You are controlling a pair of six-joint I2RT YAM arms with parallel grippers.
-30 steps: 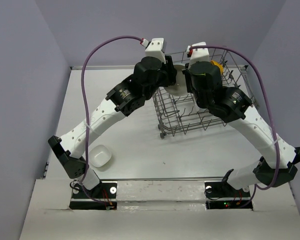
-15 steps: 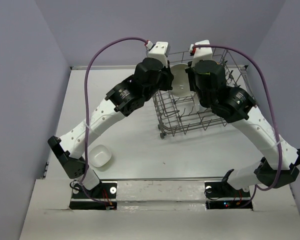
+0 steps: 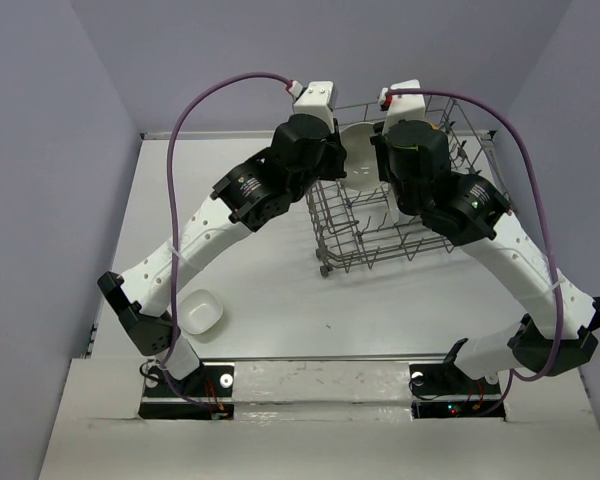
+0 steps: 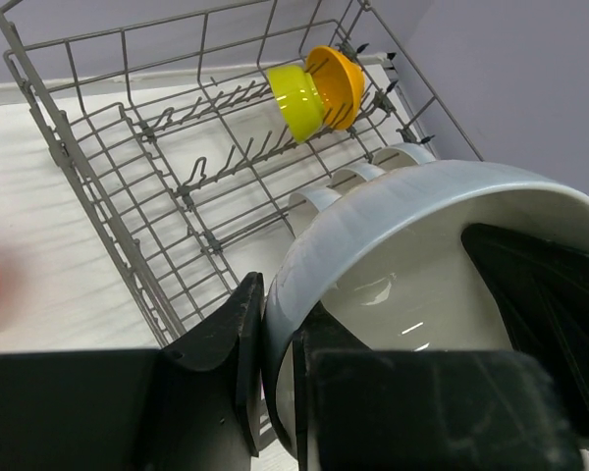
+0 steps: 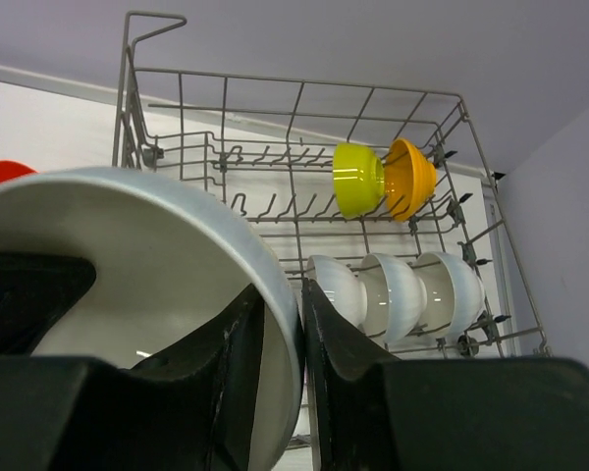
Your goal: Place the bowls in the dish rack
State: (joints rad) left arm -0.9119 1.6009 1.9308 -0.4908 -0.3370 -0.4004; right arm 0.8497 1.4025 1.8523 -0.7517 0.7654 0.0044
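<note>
A white bowl is held on edge between the two arms, above the dish rack. Its rim is pinched by the left gripper, with one finger inside the wall and one outside. The opposite part of the rim is straddled by the right gripper. Whether those jaws are clenched or slack cannot be told, as only a thin dark line is seen beside the rim.

The main risk is judged to lie here. If the bowl is pulled by one arm while it is gripped by the other, the glossy rim could be twisted out of both grips. If both grips are loosened together, the bowl would be dropped onto the prongs below the jaws.

Just beyond the right jaws, three racked white bowls are stood in a row. They could be struck or chipped if the held bowl is lowered off line or swung wide. Farther past the jaws, the lime green bowl and the orange-yellow bowl are stood touching near the far wall. They are thought to be at little risk.

Outside the rack, to the left of the jaws, a red-orange bowl is seen on the table. A loose white bowl lies far behind the jaws, near the left arm's base. Neither is yet loaded.
</note>
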